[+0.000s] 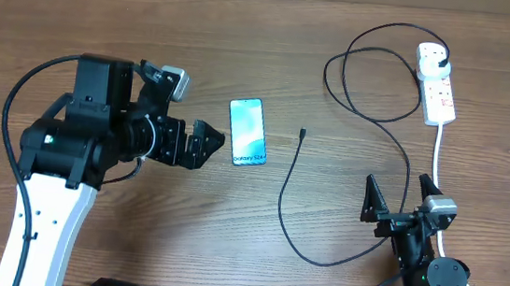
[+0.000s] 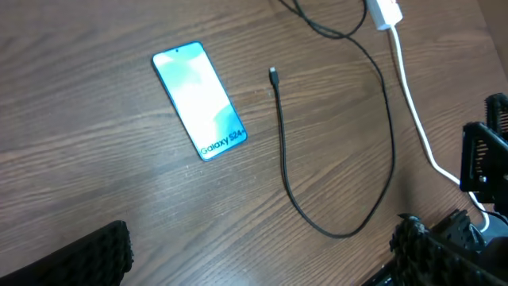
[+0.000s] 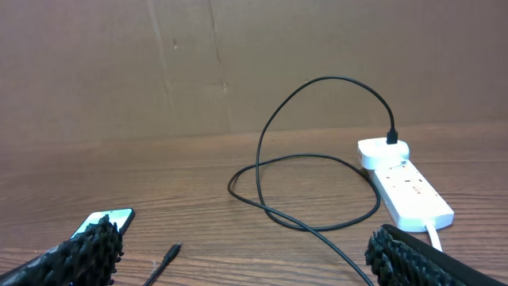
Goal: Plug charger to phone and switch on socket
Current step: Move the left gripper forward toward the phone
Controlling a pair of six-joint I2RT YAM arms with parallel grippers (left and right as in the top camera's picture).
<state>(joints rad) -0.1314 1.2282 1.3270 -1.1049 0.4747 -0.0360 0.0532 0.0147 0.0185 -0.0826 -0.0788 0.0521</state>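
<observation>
both gape empty: left claw [image 1: 213,145] by phone [image 1: 248,132] prob to steady it, right claw [image 1: 398,196] nr charger [image 1: 281,194] to grab its loose tip.

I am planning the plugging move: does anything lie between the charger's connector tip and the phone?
Nothing visible does. Only bare wooden table separates the connector tip from the phone; the left gripper is on the phone's opposite side.
</observation>
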